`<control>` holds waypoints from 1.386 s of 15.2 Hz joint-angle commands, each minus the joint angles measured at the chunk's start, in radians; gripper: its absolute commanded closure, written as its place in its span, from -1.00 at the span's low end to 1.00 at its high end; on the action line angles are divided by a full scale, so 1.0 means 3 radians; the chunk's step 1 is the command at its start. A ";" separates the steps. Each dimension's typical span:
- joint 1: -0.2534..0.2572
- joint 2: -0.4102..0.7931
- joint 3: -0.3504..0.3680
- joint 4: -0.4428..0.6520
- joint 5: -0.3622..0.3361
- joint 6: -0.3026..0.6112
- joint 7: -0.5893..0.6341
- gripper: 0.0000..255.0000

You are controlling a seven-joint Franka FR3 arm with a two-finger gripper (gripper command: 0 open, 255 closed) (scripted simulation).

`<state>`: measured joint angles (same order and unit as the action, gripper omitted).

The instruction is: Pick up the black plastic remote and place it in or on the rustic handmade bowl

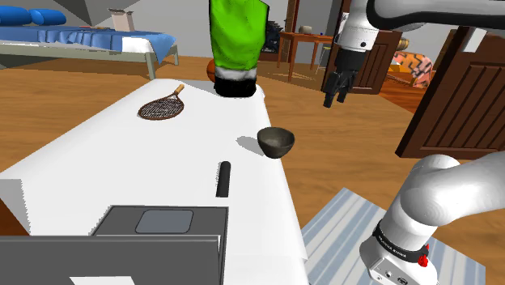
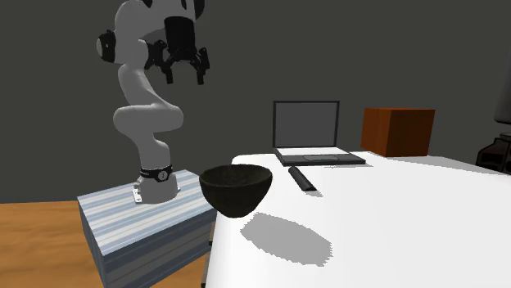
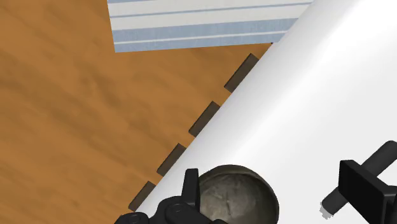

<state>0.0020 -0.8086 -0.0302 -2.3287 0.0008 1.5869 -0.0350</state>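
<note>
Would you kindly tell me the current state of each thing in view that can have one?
gripper: open, empty, held high beside the table
remote: lying flat on the table, not held
bowl: upright, empty, near the table's edge
laptop: lid open
racket: lying flat on the table

In the wrist view the bowl (image 3: 238, 197) is cut off by the picture's edge, and part of its rim lies behind one finger (image 3: 184, 200) of the hand (image 3: 267, 184); the other finger covers the middle of the remote (image 3: 385, 154). In the shoulder view the laptop (image 1: 162, 220) is cropped below, and the green object (image 1: 237, 40) at the far end of the desk (image 1: 121, 154) is cut off above, too little to name. In the second exterior view the desk hides the lower part of a brown box (image 2: 399, 131).
</note>
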 commanded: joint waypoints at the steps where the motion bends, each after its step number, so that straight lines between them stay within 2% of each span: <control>1: 0.0000 0.0000 0.0000 0.0000 0.0000 0.0000 0.0000 -1.00; 7: -0.0007 0.0070 0.0507 -0.0362 0.0236 0.0523 0.0763 -1.00; 13: -0.0044 0.0413 0.1045 -0.0495 0.0404 0.1084 0.1536 -1.00; 17: -0.0128 0.0783 0.1417 -0.0451 0.0418 0.1454 0.2077 -1.00; 21: -0.0280 0.1249 0.1801 -0.0304 0.0297 0.1792 0.2670 -1.00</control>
<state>-0.0684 -0.4706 0.4825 -2.4341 0.1021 2.1001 0.7180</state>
